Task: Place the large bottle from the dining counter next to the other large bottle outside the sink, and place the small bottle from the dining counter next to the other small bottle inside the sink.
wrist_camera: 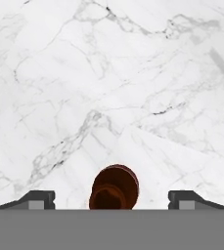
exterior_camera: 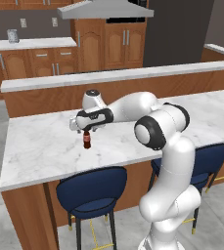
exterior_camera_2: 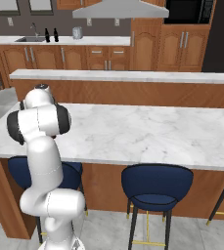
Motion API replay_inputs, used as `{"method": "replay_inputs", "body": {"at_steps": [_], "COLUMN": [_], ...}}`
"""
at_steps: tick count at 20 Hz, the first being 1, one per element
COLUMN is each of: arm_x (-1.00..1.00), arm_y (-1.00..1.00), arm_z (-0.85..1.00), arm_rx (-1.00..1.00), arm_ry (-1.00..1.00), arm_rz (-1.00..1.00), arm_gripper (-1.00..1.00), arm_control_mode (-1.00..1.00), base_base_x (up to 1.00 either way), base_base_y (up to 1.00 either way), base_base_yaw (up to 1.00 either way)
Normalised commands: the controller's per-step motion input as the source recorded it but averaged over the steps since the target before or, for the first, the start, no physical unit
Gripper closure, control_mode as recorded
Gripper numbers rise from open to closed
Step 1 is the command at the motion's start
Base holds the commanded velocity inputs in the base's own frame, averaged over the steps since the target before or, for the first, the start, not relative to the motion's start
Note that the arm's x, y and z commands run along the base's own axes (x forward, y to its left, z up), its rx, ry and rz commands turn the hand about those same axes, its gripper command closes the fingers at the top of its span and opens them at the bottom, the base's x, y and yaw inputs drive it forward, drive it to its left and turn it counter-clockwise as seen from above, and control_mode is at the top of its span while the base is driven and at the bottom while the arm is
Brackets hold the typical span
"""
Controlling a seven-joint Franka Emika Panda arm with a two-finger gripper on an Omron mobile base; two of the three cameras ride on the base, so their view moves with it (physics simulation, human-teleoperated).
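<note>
Marble of the dining counter stretches across the middle of the left base view, and just left of centre a small brown bottle stands upright on it, because it has not been lifted yet. Directly above it hangs the gripper, pointing straight down so the fingers can drop either side of the neck. In the hand view the bottle's cap sits bottom centre between the fingertips, which are spread wide and touch nothing, likely ready to close.
</note>
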Motion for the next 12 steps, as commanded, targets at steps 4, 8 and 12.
{"method": "replay_inputs", "body": {"at_steps": [4, 8, 12], "arm_x": [0.0, 0.0, -0.01], "arm_y": [0.0, 0.0, 0.0], "arm_z": [0.0, 0.0, 0.04], "arm_rx": [0.0, 0.0, 0.0], "arm_ry": [0.0, 0.0, 0.0], "arm_rz": [0.0, 0.0, 0.0], "arm_gripper": [1.0, 1.0, 1.0], "arm_control_mode": [-1.0, -1.0, -1.0], "base_base_x": [0.0, 0.0, 0.0], "base_base_y": [0.0, 0.0, 0.0], "base_base_yaw": [0.0, 0.0, 0.0]}}
